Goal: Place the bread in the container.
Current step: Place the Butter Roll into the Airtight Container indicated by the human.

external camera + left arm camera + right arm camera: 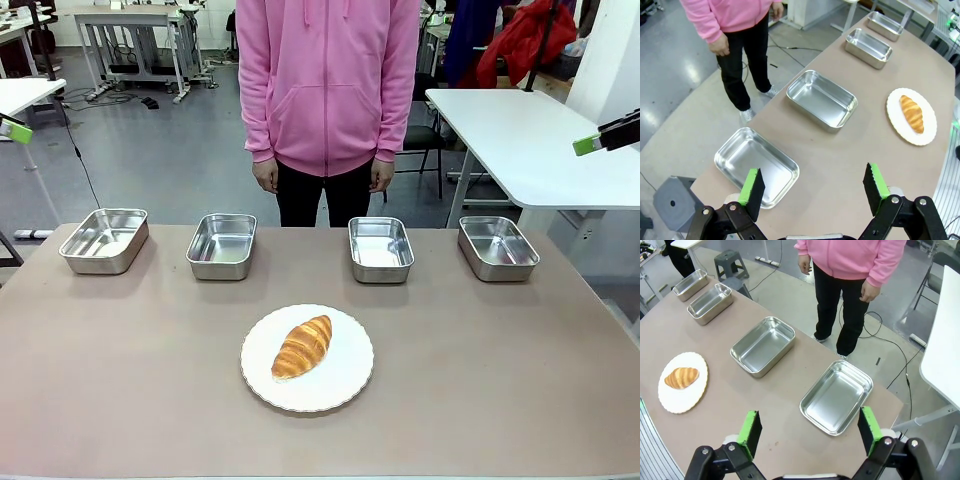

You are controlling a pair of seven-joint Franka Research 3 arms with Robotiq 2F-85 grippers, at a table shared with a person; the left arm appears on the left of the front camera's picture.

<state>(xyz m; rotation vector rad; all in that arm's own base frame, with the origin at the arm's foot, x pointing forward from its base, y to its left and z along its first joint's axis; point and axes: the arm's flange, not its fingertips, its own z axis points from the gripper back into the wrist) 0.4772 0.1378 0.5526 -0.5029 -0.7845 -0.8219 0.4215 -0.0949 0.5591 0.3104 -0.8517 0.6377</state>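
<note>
Bread (302,346) lies on the white plate (345,385), long axis slanting near-left to far-right. Left claw (812,185) and right claw (810,430) hang released (both empty), well apart from it and about equally far; containers (220,268) line the far side of the table (500,380).

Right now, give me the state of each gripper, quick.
Left gripper: open, holding nothing.
Right gripper: open, holding nothing.
</note>
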